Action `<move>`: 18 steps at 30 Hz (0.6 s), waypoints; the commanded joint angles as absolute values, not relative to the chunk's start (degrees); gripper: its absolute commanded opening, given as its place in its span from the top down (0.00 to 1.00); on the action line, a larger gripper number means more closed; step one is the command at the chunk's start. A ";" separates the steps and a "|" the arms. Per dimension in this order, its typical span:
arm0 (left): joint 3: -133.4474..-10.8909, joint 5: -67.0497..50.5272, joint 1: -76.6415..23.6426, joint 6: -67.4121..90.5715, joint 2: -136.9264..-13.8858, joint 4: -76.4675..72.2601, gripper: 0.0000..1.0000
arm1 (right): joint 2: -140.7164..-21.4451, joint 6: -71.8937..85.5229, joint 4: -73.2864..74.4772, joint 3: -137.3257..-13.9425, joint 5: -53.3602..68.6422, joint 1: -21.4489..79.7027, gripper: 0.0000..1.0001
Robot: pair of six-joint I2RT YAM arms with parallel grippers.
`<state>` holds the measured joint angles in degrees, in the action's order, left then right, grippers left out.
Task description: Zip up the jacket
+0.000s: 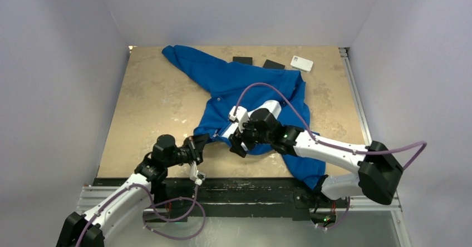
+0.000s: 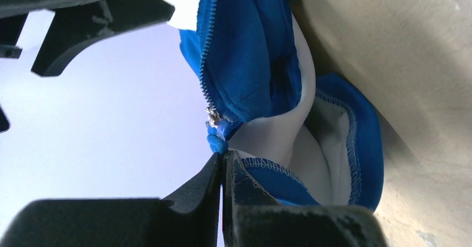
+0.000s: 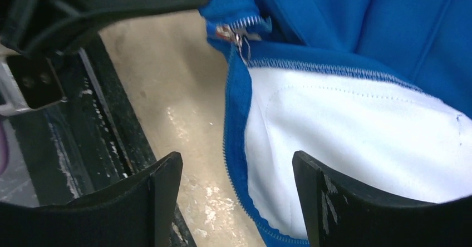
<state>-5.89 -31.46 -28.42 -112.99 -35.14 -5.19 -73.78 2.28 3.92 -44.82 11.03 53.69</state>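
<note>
Soft, even light comes from above. The big royal-blue soft cloth jacket (image 1: 245,85) looks bright, and the sandy flat table top (image 1: 150,102) has pale shiny patches. A faint shadow lies just under the right pincer (image 1: 239,147). Its black fingers (image 3: 150,202) look blurry up close, and the white fuzzy lining (image 3: 356,130) just past them glows very bright. Beside the left pincer (image 2: 224,159), the pale lilac wall (image 2: 100,130) is washed out, while the silver zip teeth (image 2: 205,63) above it look sharp.
</note>
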 commanded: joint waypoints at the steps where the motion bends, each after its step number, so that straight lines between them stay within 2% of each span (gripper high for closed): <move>1: -7.67 -29.39 -25.47 -111.21 -34.50 -7.20 1.00 | -77.67 -1.18 8.95 -49.43 8.75 54.22 0.25; 8: -8.49 -30.65 -22.30 -112.55 -34.06 -5.69 1.00 | -79.25 -8.17 18.58 -55.38 5.68 54.34 0.27; 11: -8.79 -30.67 -22.08 -112.61 -34.85 -6.26 1.00 | -81.07 -10.32 20.29 -57.01 2.06 54.56 0.33; 13: -9.02 -31.32 -22.06 -112.78 -35.07 -6.17 1.00 | -81.52 -10.78 18.93 -57.15 -0.90 54.58 0.42; 16: -9.35 -32.51 -22.06 -113.96 -34.99 -5.66 1.00 | -81.79 -11.91 16.81 -57.17 -0.18 54.55 0.53; 18: -9.70 -33.00 -22.06 -113.97 -34.98 -5.01 1.00 | -81.66 -12.72 16.90 -57.13 3.55 54.58 0.55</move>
<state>-6.90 -31.11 -22.52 -113.14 -34.92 -4.93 -81.73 -9.54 17.50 -55.42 2.33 54.33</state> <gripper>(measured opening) 0.009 0.465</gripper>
